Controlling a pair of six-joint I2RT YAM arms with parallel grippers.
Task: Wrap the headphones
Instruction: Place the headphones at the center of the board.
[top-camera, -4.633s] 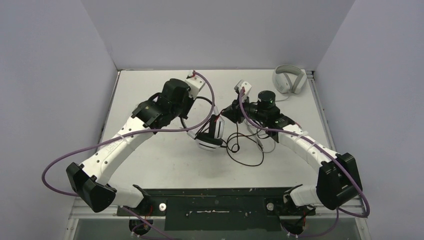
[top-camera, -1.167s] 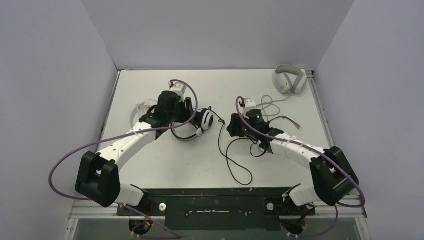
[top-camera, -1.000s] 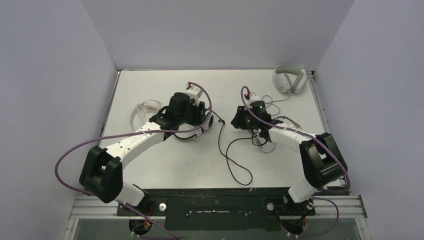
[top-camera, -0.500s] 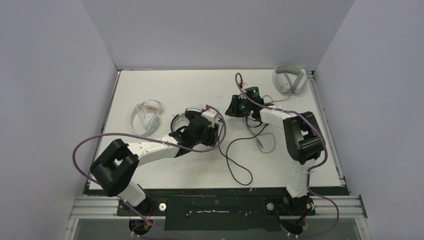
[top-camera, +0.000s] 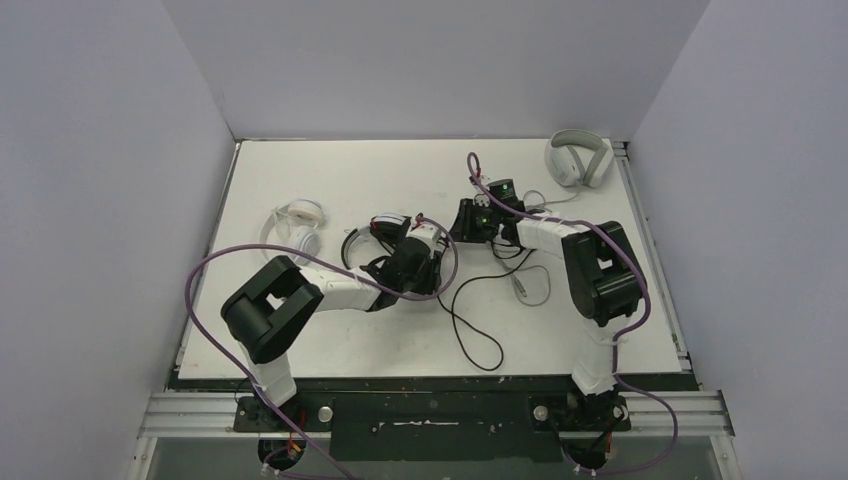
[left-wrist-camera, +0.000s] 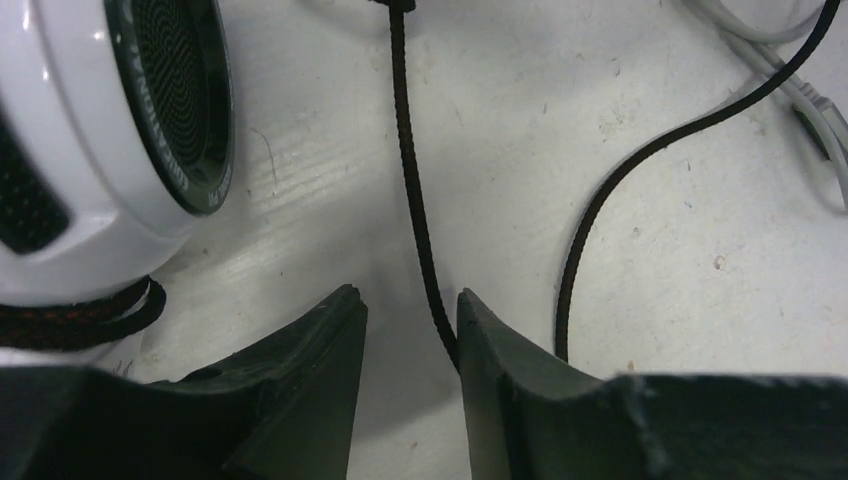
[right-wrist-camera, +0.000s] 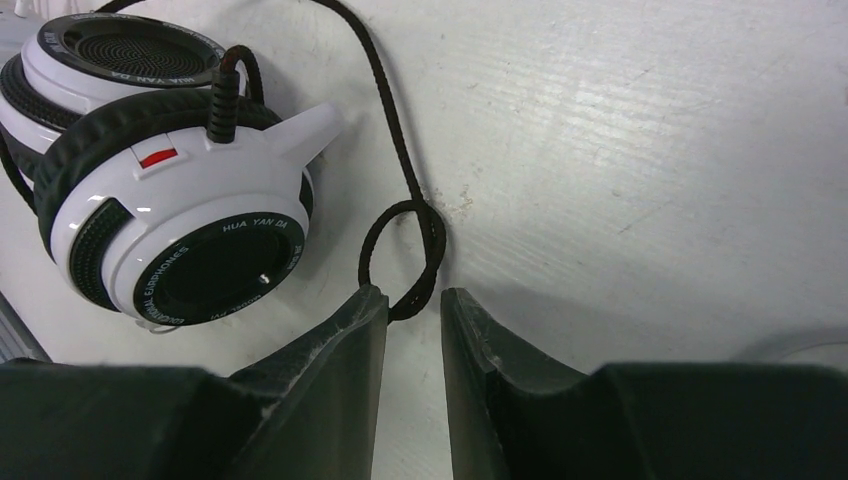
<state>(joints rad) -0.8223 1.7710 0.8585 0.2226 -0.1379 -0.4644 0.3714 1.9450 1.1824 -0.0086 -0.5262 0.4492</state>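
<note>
White desk (top-camera: 330, 180) | black-and-white headset (right-wrist-camera: 170, 230) mid-desk, white pair (top-camera: 293, 225) further left | left tool (left-wrist-camera: 408, 296) parted, black cable (left-wrist-camera: 410, 180) loose between its jaws | right tool (right-wrist-camera: 412, 294) narrowed at loop (right-wrist-camera: 420, 205), grip unclear | judged: cable limp, braided, light; pinch strand, not earcups.

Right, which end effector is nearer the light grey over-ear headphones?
The right. The right end effector lies left of the light grey over-ear headphones and a little closer to the robot. The left end effector lies further left and closer in again.
</note>
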